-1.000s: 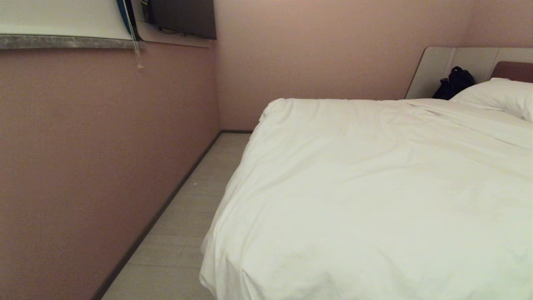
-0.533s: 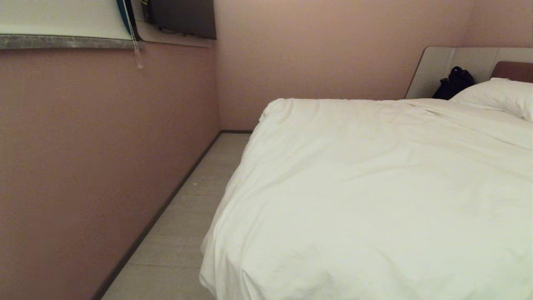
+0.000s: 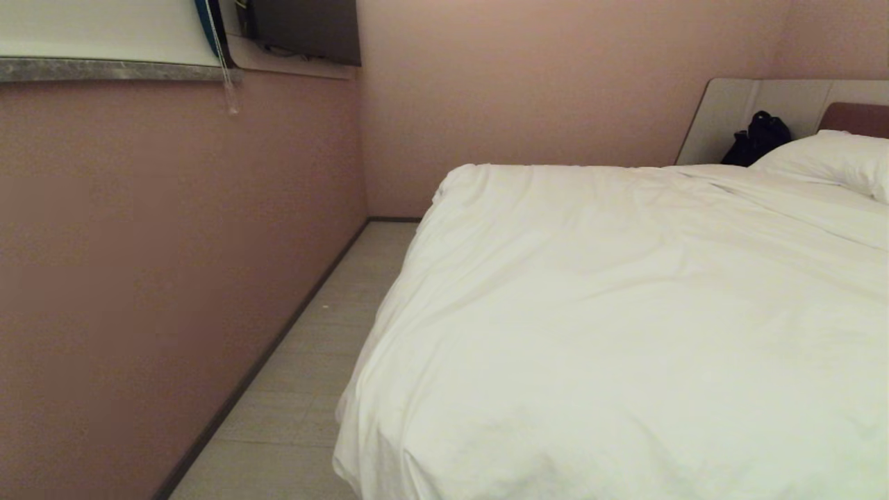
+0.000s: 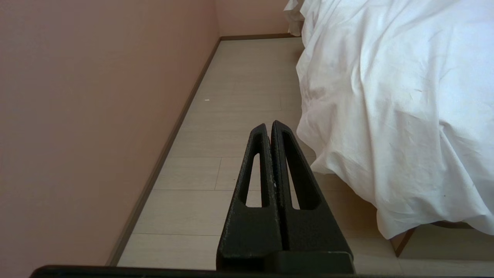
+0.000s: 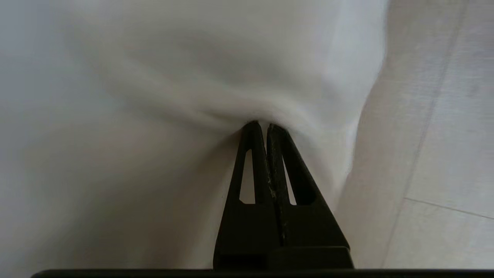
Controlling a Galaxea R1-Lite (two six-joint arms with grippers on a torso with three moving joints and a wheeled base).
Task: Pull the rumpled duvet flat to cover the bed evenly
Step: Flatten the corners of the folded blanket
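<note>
**A:** What is this room like?

**B:** It is a small room with pink walls (image 3: 173,243) and a pale floor (image 3: 305,389). In the head view the floor runs up the lower middle of the frame, between the wall on the left and the bed (image 4: 403,239).

**A:** Where is the right gripper?

**B:** The right gripper (image 5: 261,125) is low in the middle of its own view. Its tips press into the duvet (image 5: 135,116). The jaws are clenched, and the white cloth bunches in a fold right at the tips, so I think it is grasping the duvet near its hanging edge. Floor shows on the right of that frame.

**A:** And the left gripper?

**B:** The left gripper (image 4: 269,125) is clenched on nothing. It hangs over the floor, with the duvet's hanging side just beside it on the right of its frame.

**A:** How should the pull go?

**B:** Slow and steady, I think, straight out from the bed, so the cloth does not slip free. Stop when the folds go flat.

**A:** What is farther off?

**B:** The duvet fills the lower right of the head view, puffy with a few soft creases. Past it, at the upper right, lie a pillow (image 3: 833,160), a dark bag (image 3: 757,137), and the headboard (image 3: 736,111).
</note>
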